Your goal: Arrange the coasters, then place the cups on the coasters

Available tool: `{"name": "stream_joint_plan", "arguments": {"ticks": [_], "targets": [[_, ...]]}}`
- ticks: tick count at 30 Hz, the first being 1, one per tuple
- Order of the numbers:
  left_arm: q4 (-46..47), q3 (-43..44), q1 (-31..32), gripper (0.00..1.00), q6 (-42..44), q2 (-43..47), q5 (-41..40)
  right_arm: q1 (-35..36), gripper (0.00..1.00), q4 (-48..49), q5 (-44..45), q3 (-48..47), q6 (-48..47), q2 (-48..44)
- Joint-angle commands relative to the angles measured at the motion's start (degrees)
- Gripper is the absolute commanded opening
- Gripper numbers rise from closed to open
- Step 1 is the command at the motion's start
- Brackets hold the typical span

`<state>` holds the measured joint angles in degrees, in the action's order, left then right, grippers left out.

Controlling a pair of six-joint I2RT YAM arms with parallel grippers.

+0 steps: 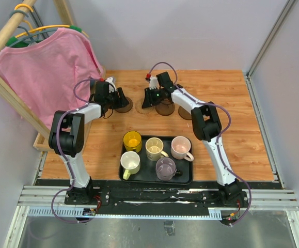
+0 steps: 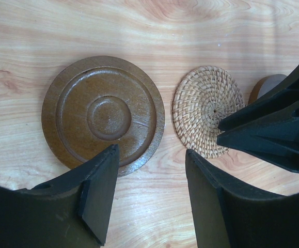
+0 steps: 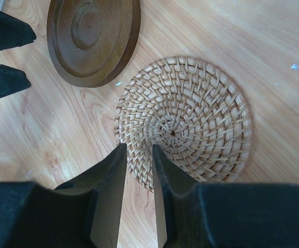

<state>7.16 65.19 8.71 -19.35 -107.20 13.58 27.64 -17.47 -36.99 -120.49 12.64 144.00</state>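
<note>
Arranging is being done ahead of any cup work, to judge by how things are lying. The left tool (image 2: pixel 150 160) is being held open, jaws well apart with nothing between them. A dark brown coaster (image 2: pixel 104 113) is lying flat on the desk (image 2: pixel 139 26) just ahead of its tips, the near rim partly covered by one finger. The right tool (image 3: pixel 139 150) is being held with jaws nearly together; a slim gap is being left and nothing is being pinched. Its tips are being kept over the near edge of a tan woven coaster (image 3: pixel 190 119), probably so that the disc can be nudged into line beside the brown one. The brown disc is appearing hard and glossy, with raised concentric rings and a shallow lip. The woven one is appearing matte and ribbed, coiled from rattan-like fibre, and is likely to drag more on the wood. The cups (image 1: pixel 154 148) are being kept behind both tools on a black tray (image 1: pixel 185 180), none yet on a coaster.
</note>
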Motion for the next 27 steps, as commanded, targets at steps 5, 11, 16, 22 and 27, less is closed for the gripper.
{"name": "stream_joint_plan", "arguments": {"ticks": [5, 11, 16, 22, 27], "targets": [[-0.8, 1.5, -0.3, 0.59, 1.2, 1.5, -0.1, 0.8, 0.29, -1.6, 2.6, -2.2, -3.6, -8.4], [-1.0, 1.1, -0.3, 0.59, 1.1, 2.3, 0.3, 0.1, 0.29, 2.0, 6.2, 9.4, -3.4, -16.3], [1.2, -1.3, -0.3, 0.59, -0.1, 3.1, 2.7, -2.1, 0.25, 3.6, 9.6, 19.9, -2.5, -20.1], [5.3, -7.6, -0.3, 0.59, 0.0, 7.9, 4.3, -4.3, 0.19, 2.3, 13.2, 26.8, -2.9, -23.0], [6.1, -10.3, -0.3, 0.59, -0.2, 12.0, 4.8, -5.7, 0.18, 2.4, 15.5, 30.0, -3.2, -24.7]]}}
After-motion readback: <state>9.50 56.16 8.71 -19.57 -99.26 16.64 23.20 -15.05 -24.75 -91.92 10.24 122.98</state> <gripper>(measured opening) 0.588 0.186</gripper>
